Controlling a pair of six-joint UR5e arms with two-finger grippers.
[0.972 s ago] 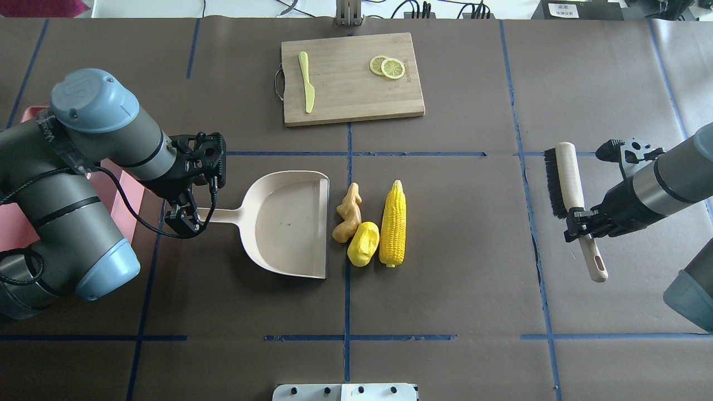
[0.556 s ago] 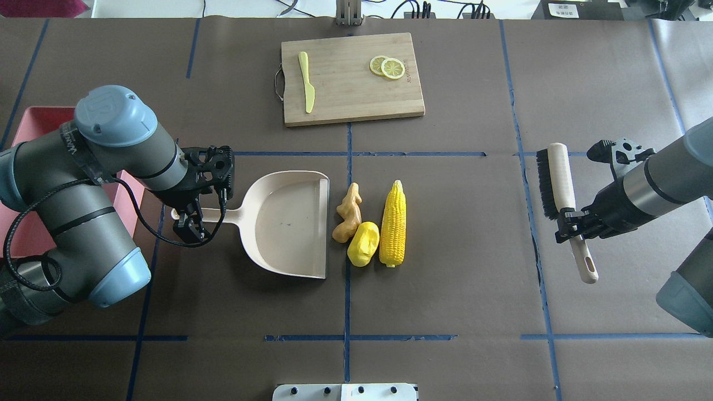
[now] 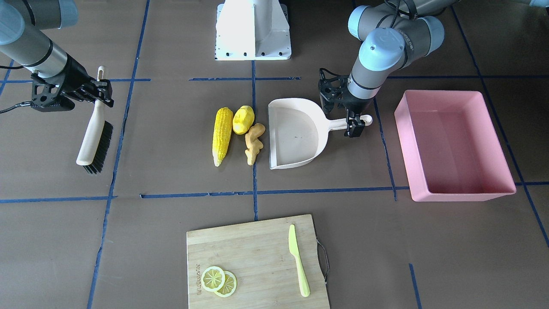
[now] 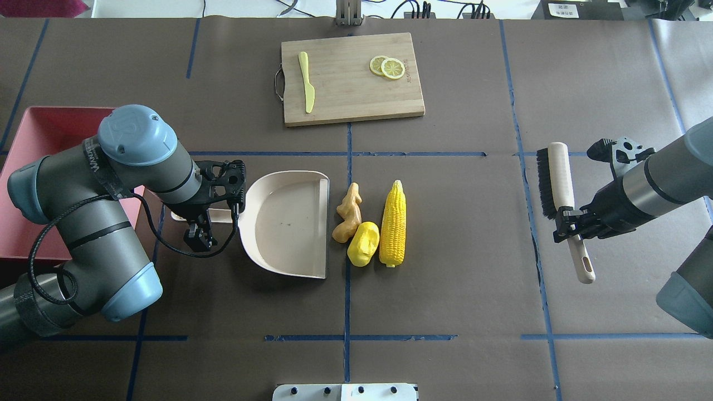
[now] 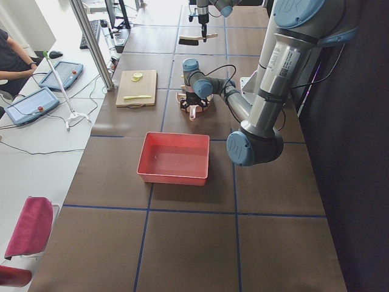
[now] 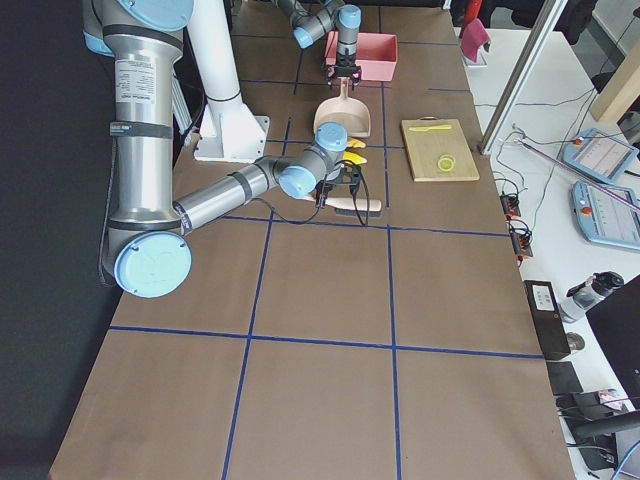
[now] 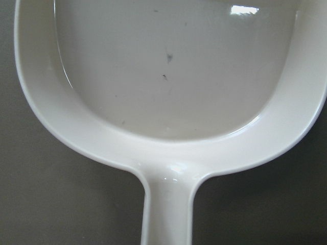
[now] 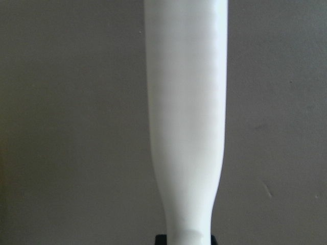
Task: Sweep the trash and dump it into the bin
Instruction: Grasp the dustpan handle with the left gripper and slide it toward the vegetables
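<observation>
The trash lies in a row at mid-table: a yellow corn cob [image 4: 392, 223], a yellow potato-like lump [image 4: 363, 243] and a tan ginger root [image 4: 348, 213]. A cream dustpan [image 4: 284, 223] lies just left of them, its open edge towards them. My left gripper [image 4: 203, 220] hangs over the dustpan's handle with its jaws open on either side of it. My right gripper [image 4: 574, 225] is shut on the handle of a black-bristled brush [image 4: 560, 178], far right of the trash. The pink bin [image 4: 33, 128] stands at the far left, partly hidden by my left arm. It is empty in the front-facing view [image 3: 463, 195].
A wooden cutting board [image 4: 351, 78] at the far middle carries a pale green knife [image 4: 306, 81] and lemon slices [image 4: 387, 67]. The robot's white base plate [image 4: 345, 391] sits at the near edge. Blue tape lines cross the brown table cover.
My left arm has swung right, and its gripper has come down towards the dustpan handle, uncovering more of the bin. My right gripper has moved the brush slightly left. Dustpan and trash are unmoved.
</observation>
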